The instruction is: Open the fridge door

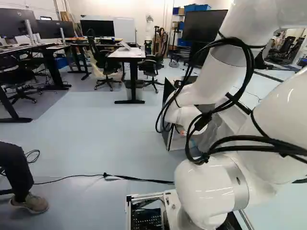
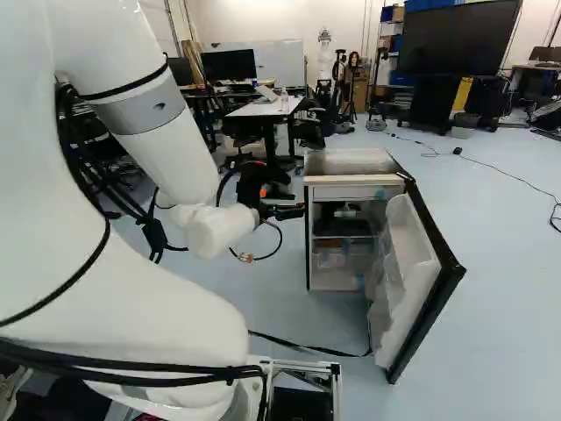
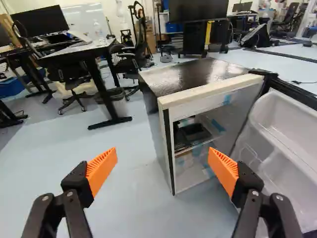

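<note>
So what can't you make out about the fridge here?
Outer face of the fridge door: right base view, turned away.
Door's free edge: wrist view, cut off by the picture's edge.
Much of the fridge: left base view, behind the arm.
Contents of its black tray: wrist view, too dark.

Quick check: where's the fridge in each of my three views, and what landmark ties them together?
Left base view: fridge right of the middle, partly hidden behind the arm.
Right base view: fridge right of the middle, door open.
Wrist view: fridge ahead of the open gripper.
Shared landmark: big black screen beyond it.
</note>
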